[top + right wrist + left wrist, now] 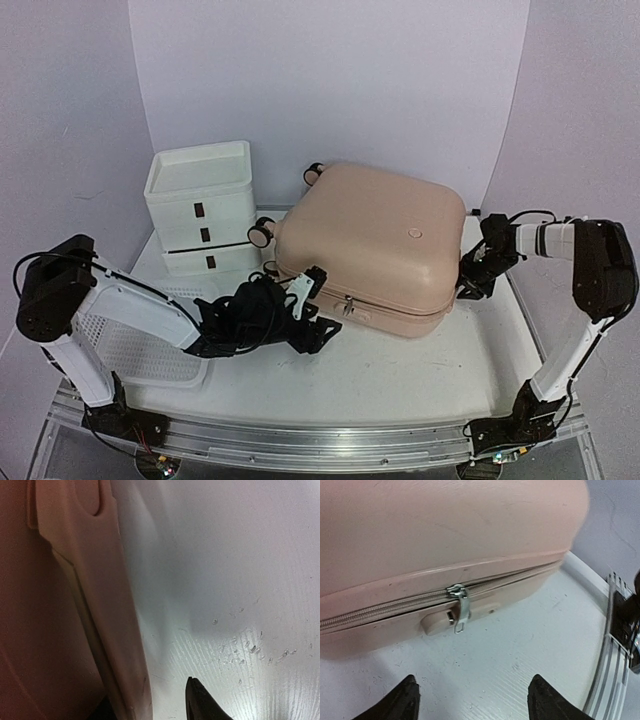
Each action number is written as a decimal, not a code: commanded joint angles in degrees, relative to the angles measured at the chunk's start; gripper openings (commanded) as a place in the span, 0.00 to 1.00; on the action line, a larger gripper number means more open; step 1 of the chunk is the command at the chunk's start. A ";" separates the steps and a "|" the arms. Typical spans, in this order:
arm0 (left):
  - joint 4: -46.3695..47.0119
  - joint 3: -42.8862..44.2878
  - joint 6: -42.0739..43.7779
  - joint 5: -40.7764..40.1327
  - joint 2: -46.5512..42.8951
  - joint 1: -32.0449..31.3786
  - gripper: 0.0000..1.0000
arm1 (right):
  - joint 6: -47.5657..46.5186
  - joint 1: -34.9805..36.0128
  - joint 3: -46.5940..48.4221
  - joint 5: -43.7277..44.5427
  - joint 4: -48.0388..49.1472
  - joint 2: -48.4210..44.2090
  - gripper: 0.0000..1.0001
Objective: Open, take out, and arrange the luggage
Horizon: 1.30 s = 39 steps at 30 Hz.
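The zip pull [461, 610] on the luggage [370, 240] is seen straight ahead of the left pincer [473, 681], which is spread wide, nothing held.

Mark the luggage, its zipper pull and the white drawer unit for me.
luggage [375, 240]: top external view, middle of the pink upper shell.
zipper pull [463, 609]: left wrist view, on the hanging metal tab.
white drawer unit [222, 208]: top external view, front of the top drawer.
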 commanded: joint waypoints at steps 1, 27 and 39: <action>5.58 5.63 0.20 -10.03 4.13 0.04 0.62 | 2.33 0.81 -3.10 2.46 3.48 -1.74 0.29; 7.42 17.40 1.44 -29.93 18.66 -3.15 0.56 | 6.94 1.74 -11.26 3.26 7.35 -10.95 0.00; 7.53 16.44 3.84 -30.59 15.45 -2.85 0.29 | 5.92 1.78 -12.20 3.34 7.21 -11.85 0.00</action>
